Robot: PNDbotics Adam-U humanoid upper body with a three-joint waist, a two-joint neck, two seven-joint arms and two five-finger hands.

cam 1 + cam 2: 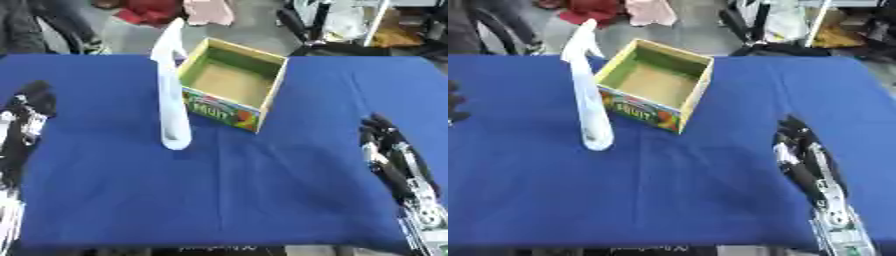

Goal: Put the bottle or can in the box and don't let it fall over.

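A tall white spray bottle (171, 95) stands upright on the blue table, just left of an open cardboard box (233, 85) with a colourful printed front. The box is empty inside. My left hand (26, 112) hovers at the table's left edge with its fingers straight, well away from the bottle. My right hand (389, 150) hovers at the right side, fingers extended and pointing up the table, holding nothing.
The blue cloth (236, 195) covers the whole table. Beyond the far edge are red and pink cloths (175, 11) on the floor, and chair or stand legs (324, 25) at the back right.
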